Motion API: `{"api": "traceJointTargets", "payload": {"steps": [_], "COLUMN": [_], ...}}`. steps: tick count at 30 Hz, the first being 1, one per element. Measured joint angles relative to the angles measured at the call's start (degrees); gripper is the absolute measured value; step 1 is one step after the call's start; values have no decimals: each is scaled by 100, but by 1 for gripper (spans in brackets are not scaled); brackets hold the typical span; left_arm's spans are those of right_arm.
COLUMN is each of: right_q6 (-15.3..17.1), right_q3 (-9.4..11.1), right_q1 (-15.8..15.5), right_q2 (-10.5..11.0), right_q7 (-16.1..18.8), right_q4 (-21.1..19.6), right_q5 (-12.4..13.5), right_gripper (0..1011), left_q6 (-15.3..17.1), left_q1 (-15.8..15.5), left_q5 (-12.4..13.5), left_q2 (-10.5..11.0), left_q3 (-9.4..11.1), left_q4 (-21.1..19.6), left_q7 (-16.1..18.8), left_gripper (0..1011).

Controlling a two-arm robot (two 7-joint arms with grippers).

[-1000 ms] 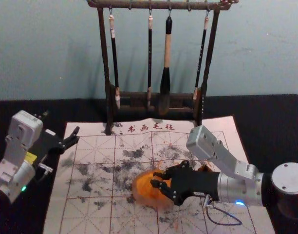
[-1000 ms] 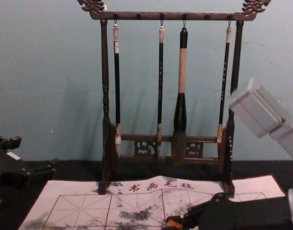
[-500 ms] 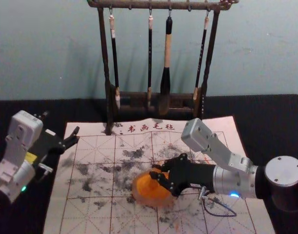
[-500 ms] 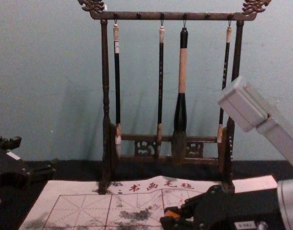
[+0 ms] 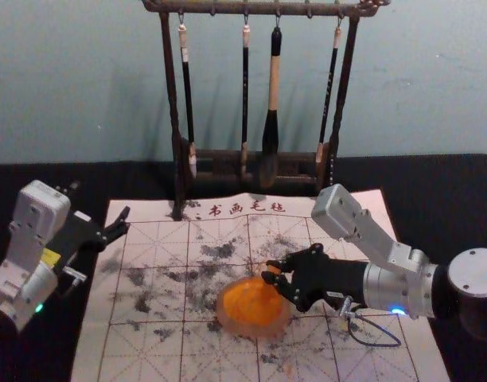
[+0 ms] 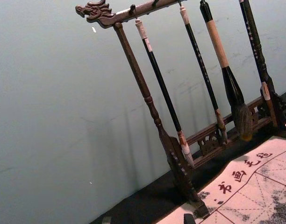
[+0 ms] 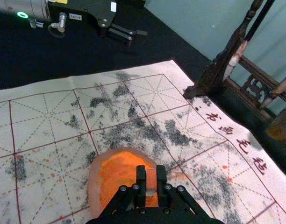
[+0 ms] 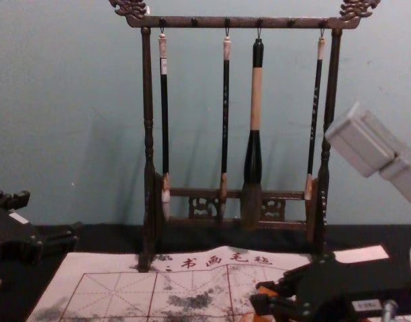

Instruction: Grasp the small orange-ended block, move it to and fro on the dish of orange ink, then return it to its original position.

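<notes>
Right tool (image 7: 151, 175) grips small orange-ended block (image 7: 151, 179), round orange-ink dish (image 7: 93, 186) beneath; inking likely underway, return pending. Left tool (image 5: 125, 220) open, aside.

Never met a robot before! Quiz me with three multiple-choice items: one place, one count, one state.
1. Where is the dish of orange ink?
A) Hung from the rack
B) On the gridded mat
C) Behind the rack

2. How many brushes hang from the rack?
A) Two
B) Six
C) Four

3. How is the right gripper?
A) Closed on the block
B) Open and empty
C) Holding a brush

Answers:
1 B: grid lines surround the dish.
2 C: four handles dangle from hooks.
3 A: fingers pinch the block's sides.
</notes>
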Motion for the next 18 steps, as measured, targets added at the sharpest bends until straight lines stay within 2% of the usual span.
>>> {"api": "traceJointTargets", "payload": {"steps": [11,18], "right_q6": [95,122], "right_q3": [73,40], "right_q1": [-213,-277], "right_q2": [273,349], "right_q7": [70,140], "right_q4": [-351,-492], "right_q5": [71,106], "right_gripper": [99,99], "left_q6": [0,0], "left_q1": [0,0], "left_q5": [0,0], "left_q2": [0,0], "left_q3": [0,0], "left_q4": [0,0], "left_q7": [0,0], "left_gripper": [1001,1001]}}
